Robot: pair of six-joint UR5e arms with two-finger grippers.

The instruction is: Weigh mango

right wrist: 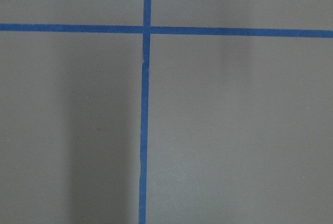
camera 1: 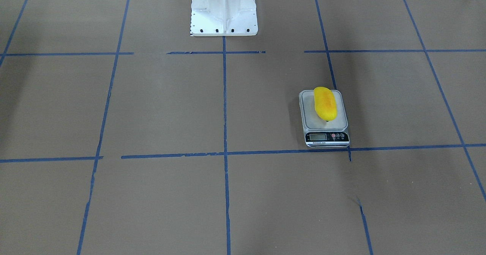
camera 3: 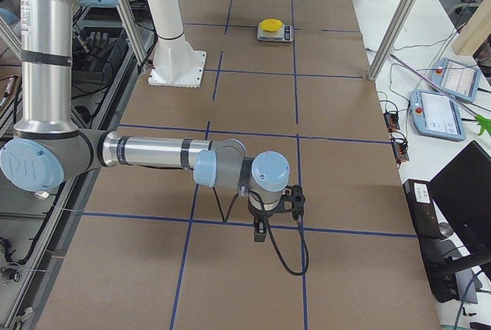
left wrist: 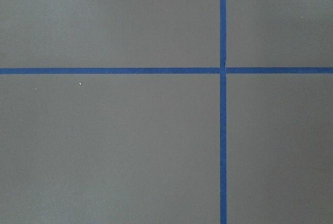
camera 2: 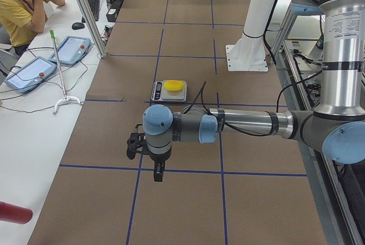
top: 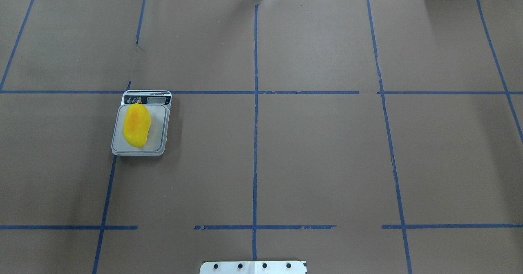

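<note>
The mango (camera 1: pixel 325 103), bright yellow with an orange blush, lies lengthwise on the platform of a small grey digital scale (camera 1: pixel 340 115). Both also show in the overhead view, the mango (top: pixel 137 125) on the scale (top: pixel 159 132) in the table's left half. My left gripper (camera 2: pixel 157 173) shows only in the exterior left view, held above the table well short of the mango (camera 2: pixel 174 85). My right gripper (camera 3: pixel 260 231) shows only in the exterior right view, far from the mango (camera 3: pixel 270 24). I cannot tell whether either is open or shut. Both wrist views show only brown table and blue tape.
The white robot base (camera 1: pixel 224 15) stands at the table's middle edge. A seated operator (camera 2: pixel 23 5) and touch tablets (camera 2: pixel 71 48) are beside the table. A red cylinder (camera 2: pixel 11 213) lies near the corner. A metal post (camera 3: pixel 395 23) stands at the table's far edge.
</note>
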